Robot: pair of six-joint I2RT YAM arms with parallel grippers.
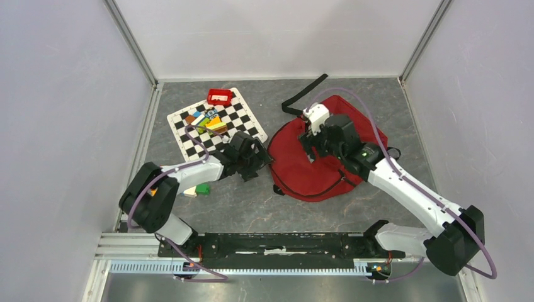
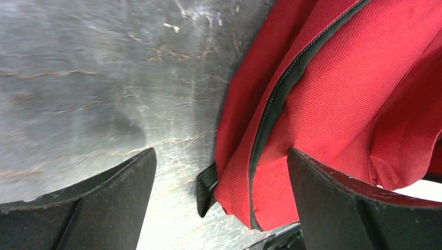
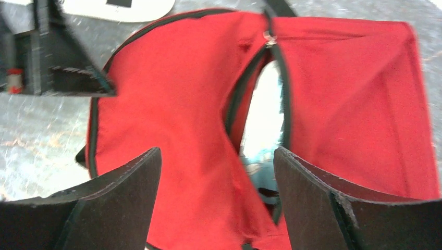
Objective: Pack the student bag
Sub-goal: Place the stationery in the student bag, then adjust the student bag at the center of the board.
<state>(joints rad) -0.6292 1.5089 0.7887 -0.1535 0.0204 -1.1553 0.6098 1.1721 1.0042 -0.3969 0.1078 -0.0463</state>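
From above, the student bag [image 1: 296, 170] lies flat on the bench [image 1: 252, 207], with the left hand [image 1: 255, 160] at its left edge and the right hand [image 1: 310, 146] over its middle.

In the left wrist view, the left hand [image 2: 221, 152] is spread wide, and the bag's [image 2: 339, 78] zippered edge [image 2: 276, 99] lies between the fingers, unpinched.

In the right wrist view, the right hand [image 3: 218, 151] is spread and holds nothing, poised above the bag's [image 3: 167, 78] parted zipper opening [image 3: 263, 120].

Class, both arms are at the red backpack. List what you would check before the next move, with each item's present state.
1. Left gripper open: ok.
2. Right gripper open: ok.
3. Student bag zipper parted: ok, a gap shows.
4. Bag free of left fingers: cannot tell; its edge lies between them.
5. Contents: cannot tell; something pale shows inside.
6. Coloured blocks packed: not ok, on the checkerboard.
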